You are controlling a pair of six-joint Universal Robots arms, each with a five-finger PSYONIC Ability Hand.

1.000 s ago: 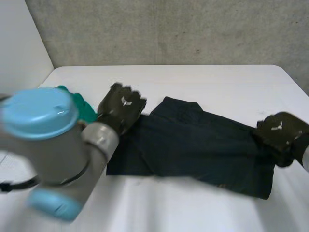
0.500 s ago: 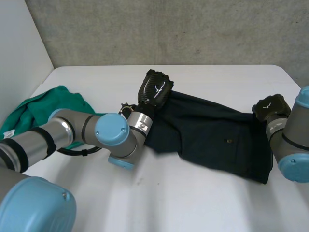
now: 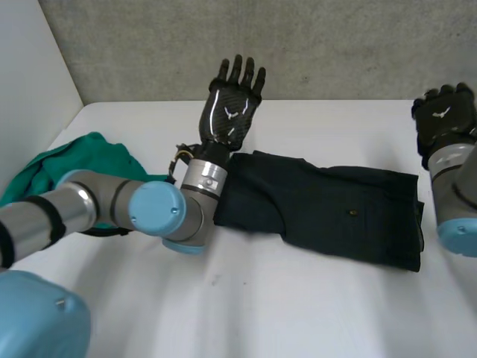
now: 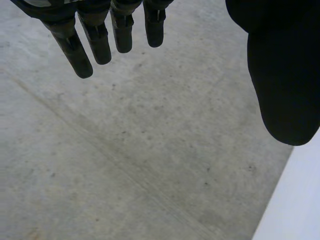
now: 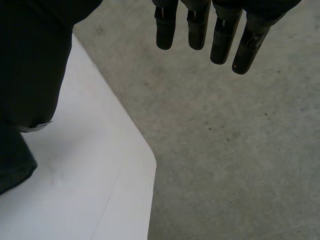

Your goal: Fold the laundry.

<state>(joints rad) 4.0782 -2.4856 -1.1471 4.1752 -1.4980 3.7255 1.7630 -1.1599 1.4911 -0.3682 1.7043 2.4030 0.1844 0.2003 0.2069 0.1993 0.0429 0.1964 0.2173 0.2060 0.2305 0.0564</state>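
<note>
A dark navy garment (image 3: 328, 212) lies folded and flat across the middle of the white table (image 3: 298, 306). My left hand (image 3: 229, 108) is raised above the garment's left end, fingers straight and spread, holding nothing. In the left wrist view its fingers (image 4: 82, 50) and thumb (image 4: 285, 75) point at the grey concrete wall. My right hand (image 3: 445, 119) is lifted beyond the garment's right end, clear of the cloth. Its fingers (image 5: 200, 25) hang straight and empty in the right wrist view, with an edge of the dark garment (image 5: 12, 165) beside the thumb.
A crumpled green cloth (image 3: 89, 160) lies at the table's left side, partly behind my left arm (image 3: 156, 212). The concrete wall (image 3: 335, 45) stands behind the table. The table's rounded corner (image 5: 145, 165) is under my right hand.
Both hands have let go of the dark garment, opened and lifted away from it. The garment now lies flatter, its right end laid square.
</note>
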